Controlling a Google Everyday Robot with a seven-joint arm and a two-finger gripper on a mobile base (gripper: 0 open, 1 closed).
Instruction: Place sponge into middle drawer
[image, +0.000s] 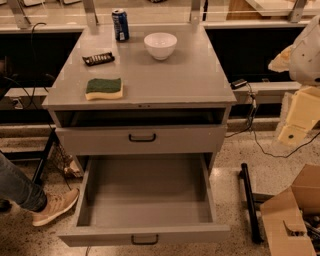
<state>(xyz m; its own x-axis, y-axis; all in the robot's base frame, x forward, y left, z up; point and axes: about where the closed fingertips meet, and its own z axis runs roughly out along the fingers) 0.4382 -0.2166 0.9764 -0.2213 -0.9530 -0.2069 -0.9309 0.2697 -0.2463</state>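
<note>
The sponge (104, 88), dark green on top of pale yellow foam, lies flat on the left front of the grey cabinet top (185, 75). The middle drawer (145, 192) is pulled out wide below it, showing a bare grey floor, low walls and a black bar handle (145, 240) at its front. My gripper (294, 127) hangs on the pale arm at the far right, beside the cabinet, well away from the sponge and the drawer.
A white bowl (160, 45), a blue can (120, 24) and a black candy bar wrapper (98, 58) stand on the cabinet top. A shut drawer (142, 138) sits under a dark recess (140, 117). A person's leg and shoe (52, 206) are at the left, a cardboard box (290, 220) at the right.
</note>
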